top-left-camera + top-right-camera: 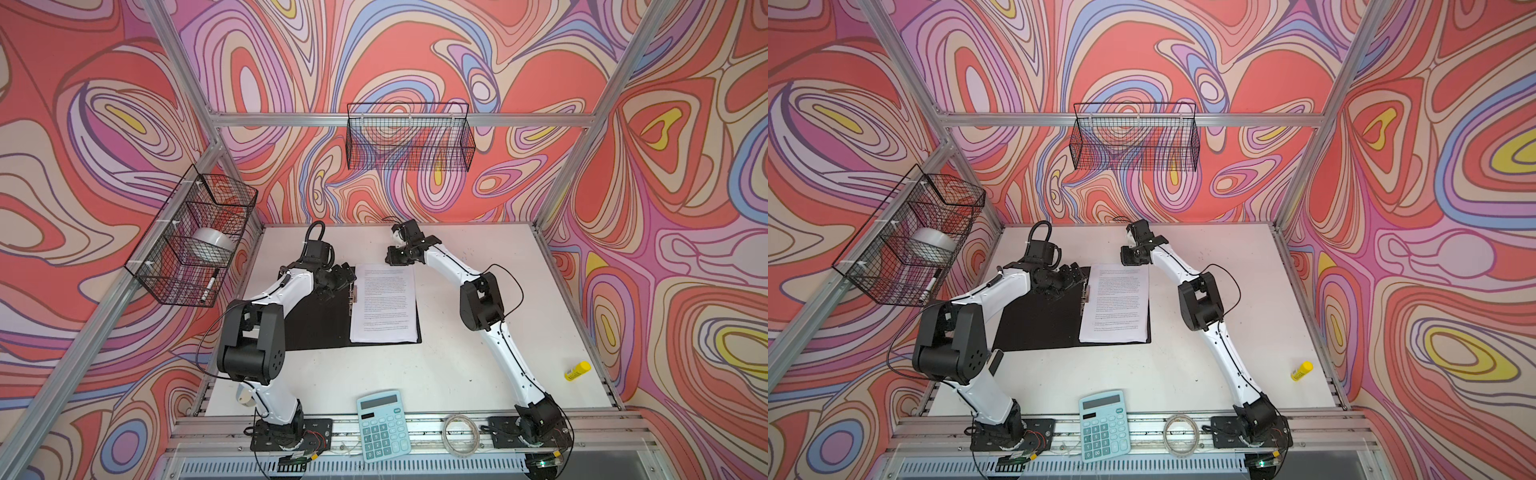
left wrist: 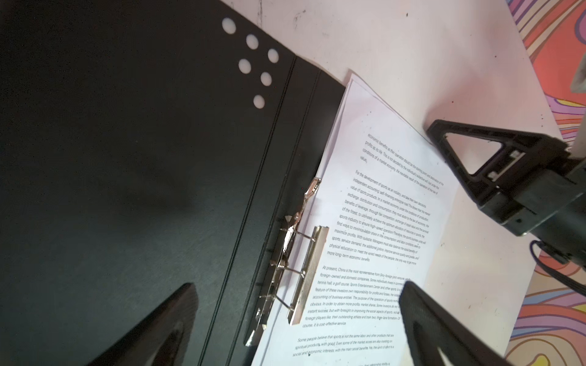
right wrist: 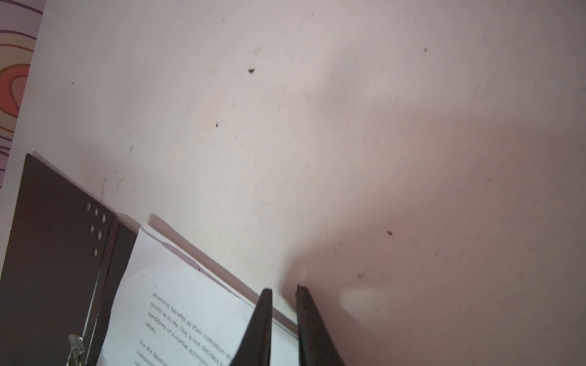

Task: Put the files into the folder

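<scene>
The folder [image 1: 320,320] [image 1: 1038,320] lies open on the white table, black inside up, with its metal spine clip [image 1: 353,295] [image 2: 304,272] in the middle. The files [image 1: 384,303] [image 1: 1115,303] [image 2: 380,221], white printed sheets, lie flat on its right half with one edge under the clip bar. My left gripper [image 1: 343,280] [image 2: 299,285] hovers open over the clip, its fingers straddling it and holding nothing. My right gripper [image 1: 390,255] [image 3: 283,288] hangs at the sheets' far right corner. Its fingers stand a narrow gap apart with nothing between them.
A teal calculator [image 1: 383,424] and a coil of clear wire [image 1: 459,432] lie at the front rail. A yellow glue stick [image 1: 577,370] sits near the right edge. Wire baskets hang on the back wall [image 1: 409,139] and the left frame [image 1: 195,241].
</scene>
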Action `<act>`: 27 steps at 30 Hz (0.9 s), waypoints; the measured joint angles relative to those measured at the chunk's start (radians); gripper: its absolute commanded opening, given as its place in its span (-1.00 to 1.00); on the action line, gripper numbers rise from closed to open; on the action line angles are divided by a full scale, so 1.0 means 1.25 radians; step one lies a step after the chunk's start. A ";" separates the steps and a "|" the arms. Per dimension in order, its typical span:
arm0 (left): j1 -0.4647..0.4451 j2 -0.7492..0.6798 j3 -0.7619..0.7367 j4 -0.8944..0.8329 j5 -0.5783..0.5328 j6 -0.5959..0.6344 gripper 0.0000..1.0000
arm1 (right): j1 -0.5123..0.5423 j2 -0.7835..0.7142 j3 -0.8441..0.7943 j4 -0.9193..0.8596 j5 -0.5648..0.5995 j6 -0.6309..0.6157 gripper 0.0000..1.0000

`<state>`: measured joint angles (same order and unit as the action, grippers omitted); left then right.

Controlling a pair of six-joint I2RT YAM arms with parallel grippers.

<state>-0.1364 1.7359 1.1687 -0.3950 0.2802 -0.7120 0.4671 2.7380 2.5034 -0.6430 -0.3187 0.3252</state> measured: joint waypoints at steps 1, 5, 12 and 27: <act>0.000 0.002 0.000 0.000 0.000 0.000 1.00 | -0.001 0.002 0.007 0.001 -0.004 0.002 -0.67; 0.000 0.009 0.000 0.000 0.001 -0.002 1.00 | -0.003 0.012 0.036 -0.004 -0.027 0.005 -0.67; 0.000 0.017 0.000 0.002 0.007 -0.014 1.00 | -0.003 0.052 0.084 -0.041 -0.081 0.007 -0.67; 0.000 0.017 0.000 0.002 0.008 -0.020 1.00 | -0.008 0.053 0.099 -0.109 -0.137 0.001 -0.71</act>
<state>-0.1364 1.7576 1.1687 -0.3920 0.2897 -0.7372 0.4572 2.8044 2.6266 -0.7788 -0.4896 0.3267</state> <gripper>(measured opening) 0.998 0.150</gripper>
